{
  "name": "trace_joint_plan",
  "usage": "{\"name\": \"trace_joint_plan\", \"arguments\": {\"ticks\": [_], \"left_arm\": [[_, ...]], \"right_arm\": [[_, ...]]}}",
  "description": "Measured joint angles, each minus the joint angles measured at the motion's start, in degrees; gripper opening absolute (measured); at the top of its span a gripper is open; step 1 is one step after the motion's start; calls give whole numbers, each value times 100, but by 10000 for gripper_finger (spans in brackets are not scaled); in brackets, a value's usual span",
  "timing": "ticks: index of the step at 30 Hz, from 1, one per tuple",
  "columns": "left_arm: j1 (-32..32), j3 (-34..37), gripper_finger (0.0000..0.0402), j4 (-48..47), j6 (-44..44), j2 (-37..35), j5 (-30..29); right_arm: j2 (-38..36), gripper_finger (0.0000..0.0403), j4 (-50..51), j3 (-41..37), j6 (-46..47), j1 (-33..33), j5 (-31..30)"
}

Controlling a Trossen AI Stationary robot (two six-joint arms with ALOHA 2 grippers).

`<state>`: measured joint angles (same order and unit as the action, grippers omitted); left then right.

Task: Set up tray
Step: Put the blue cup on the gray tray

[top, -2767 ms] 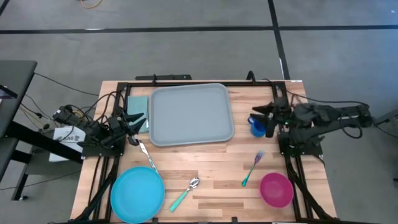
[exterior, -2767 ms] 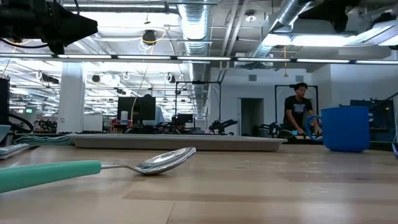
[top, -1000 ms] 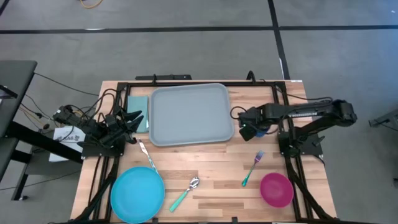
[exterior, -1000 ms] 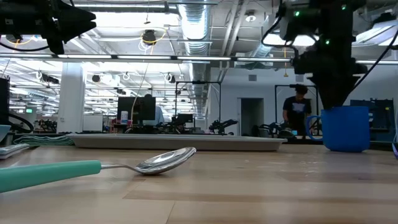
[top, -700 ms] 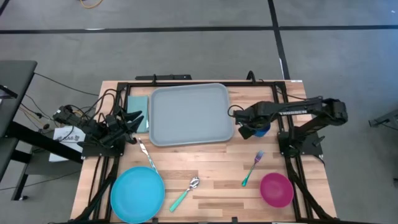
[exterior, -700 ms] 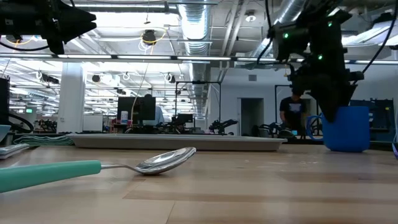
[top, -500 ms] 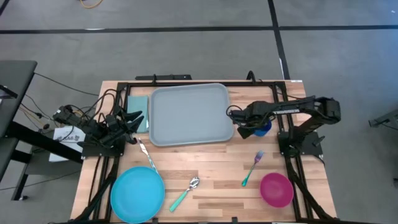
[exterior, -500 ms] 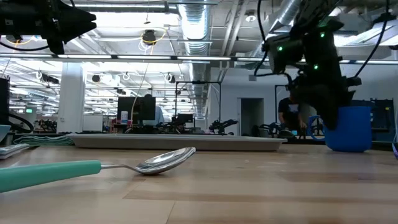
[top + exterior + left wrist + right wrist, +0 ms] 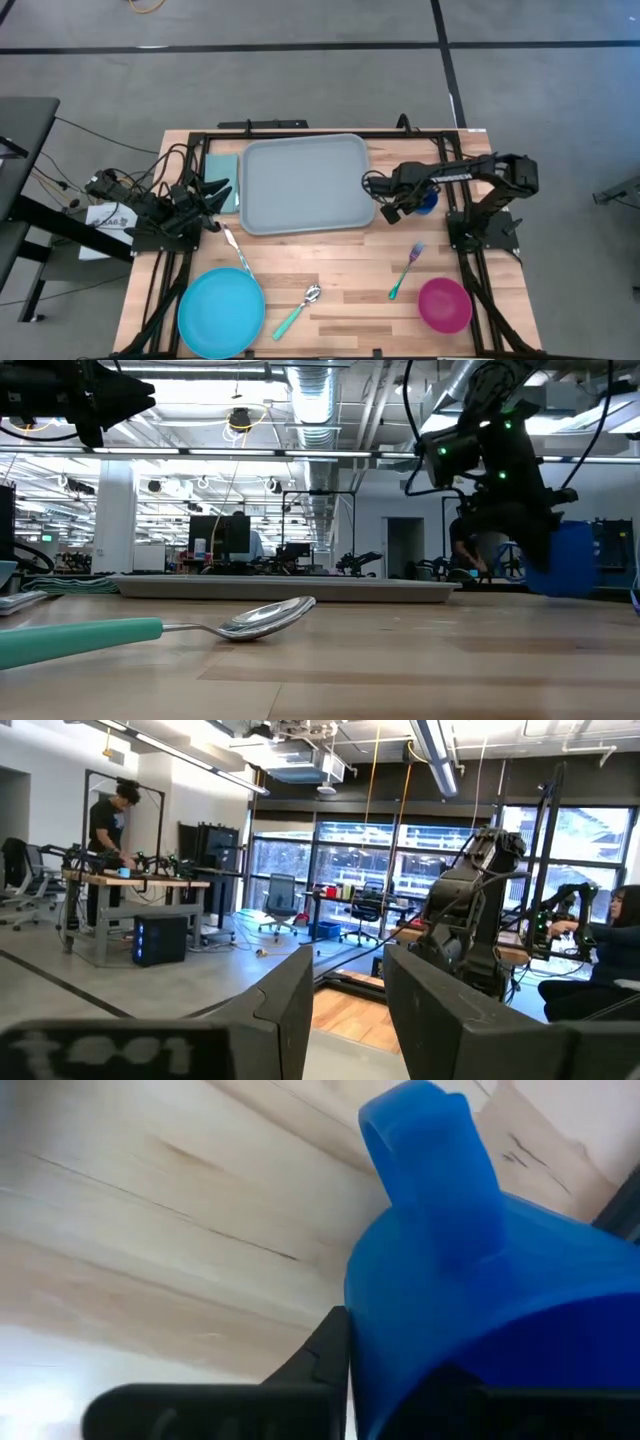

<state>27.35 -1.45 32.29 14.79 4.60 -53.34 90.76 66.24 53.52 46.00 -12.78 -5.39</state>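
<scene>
**Right claw clamps the blue mug beside the tray**

We're over a pale wooden table [image 9: 340,265] on a grey floor, and in the low view an open workshop with ceiling ducts and desks stretches behind it. The tray [image 9: 306,184] lies flat at upper centre of the high view, bare, with a small teal rectangle [image 9: 221,176] touching its left edge. Just off its right edge we see the right gripper [image 9: 403,203] reaching in from the right, its fingers closed on the rim of a blue mug [image 9: 424,203]; in the right wrist view the mug [image 9: 480,1270] fills the right of the frame, handle up, one dark finger [image 9: 320,1365] pressed against its wall. In the low view the mug [image 9: 568,560] looks tilted, its base apparently just clear of the wood. At left of the high view the left gripper [image 9: 213,194] waits beside the teal rectangle, fingers parted and holding nothing. Along the bottom we spot a blue plate [image 9: 221,311], a teal-handled spoon [image 9: 298,309], a fork [image 9: 404,270] and a pink bowl [image 9: 444,304]
</scene>
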Motion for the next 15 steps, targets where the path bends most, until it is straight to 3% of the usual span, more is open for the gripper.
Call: {"name": "trace_joint_plan", "arguments": {"ticks": [8,15], "left_arm": [[-1,0,112,-38,0,0,1],[-1,0,112,-31,0,0,0]], "right_arm": [[0,6,68,1200,-398,94,83],[-2,11,-1224,2212,-1191,-455,-32]]}}
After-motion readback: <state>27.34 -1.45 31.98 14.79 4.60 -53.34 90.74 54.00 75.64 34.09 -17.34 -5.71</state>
